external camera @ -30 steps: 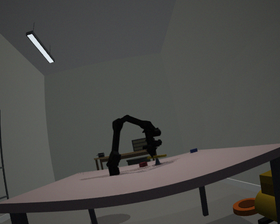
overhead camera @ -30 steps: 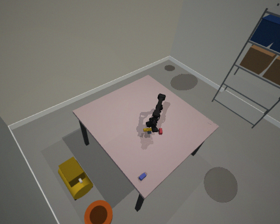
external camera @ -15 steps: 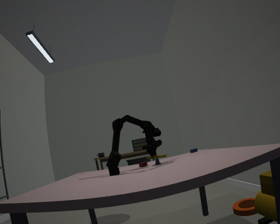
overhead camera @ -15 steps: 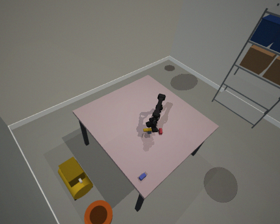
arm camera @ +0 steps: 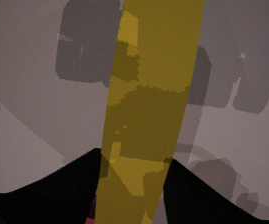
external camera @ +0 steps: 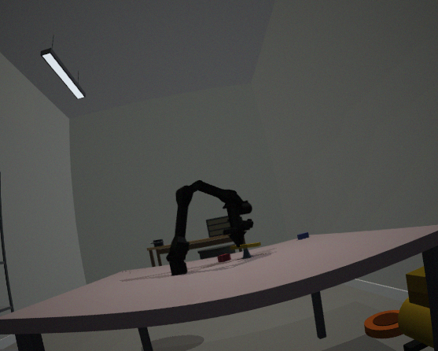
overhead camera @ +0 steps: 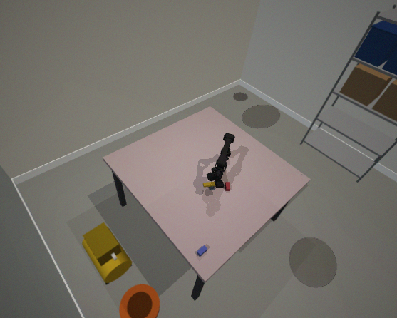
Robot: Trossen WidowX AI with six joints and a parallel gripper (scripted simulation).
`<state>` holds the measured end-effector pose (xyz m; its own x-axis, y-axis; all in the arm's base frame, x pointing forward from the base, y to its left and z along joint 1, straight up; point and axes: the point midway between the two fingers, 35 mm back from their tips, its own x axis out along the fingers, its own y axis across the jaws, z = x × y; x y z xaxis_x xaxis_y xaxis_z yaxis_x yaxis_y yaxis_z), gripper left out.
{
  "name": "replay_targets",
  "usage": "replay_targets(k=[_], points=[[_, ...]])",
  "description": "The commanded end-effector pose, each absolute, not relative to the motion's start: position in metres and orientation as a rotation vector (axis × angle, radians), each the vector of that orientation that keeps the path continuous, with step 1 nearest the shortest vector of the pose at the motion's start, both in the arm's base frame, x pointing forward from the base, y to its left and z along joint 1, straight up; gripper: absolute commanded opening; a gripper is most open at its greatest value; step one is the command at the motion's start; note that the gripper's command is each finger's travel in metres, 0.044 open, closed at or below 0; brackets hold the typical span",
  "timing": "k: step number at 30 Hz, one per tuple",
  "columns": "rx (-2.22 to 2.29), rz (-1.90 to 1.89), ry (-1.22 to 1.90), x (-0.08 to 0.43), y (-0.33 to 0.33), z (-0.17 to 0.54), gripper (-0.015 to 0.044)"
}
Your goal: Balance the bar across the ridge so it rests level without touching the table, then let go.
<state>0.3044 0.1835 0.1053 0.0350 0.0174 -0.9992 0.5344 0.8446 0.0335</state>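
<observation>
A yellow bar (overhead camera: pixel 208 185) (external camera: pixel 253 245) (arm camera: pixel 150 115) is held roughly level, clear of the table. My gripper (overhead camera: pixel 215 184) (external camera: pixel 239 244) (arm camera: pixel 134 161) points down and is shut on the bar, one black finger at each side. The blue-grey ridge (overhead camera: pixel 212 188) (external camera: pixel 247 254) stands on the pink table (overhead camera: pixel 157 167) (external camera: pixel 205 289) directly below the bar, narrow at its top. Its top is at or just under the bar's underside; whether they touch I cannot tell. In the wrist view the bar hides the ridge.
A red block (overhead camera: pixel 227 186) (external camera: pixel 223 257) (arm camera: pixel 90 220) lies on the table close beside the gripper, on the side nearer the arm's base in the exterior view. A blue block (overhead camera: pixel 202 250) (external camera: pixel 303 236) lies far off near a table corner.
</observation>
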Motion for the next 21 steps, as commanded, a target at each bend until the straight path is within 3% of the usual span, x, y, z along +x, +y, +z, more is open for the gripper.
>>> replay_targets(k=[1,21], points=[[0.457,-0.421,1.504,0.3033,0.1832,0.1024,0.0],[0.457,-0.421,1.504,0.3033,0.1831,0.1008,0.0]])
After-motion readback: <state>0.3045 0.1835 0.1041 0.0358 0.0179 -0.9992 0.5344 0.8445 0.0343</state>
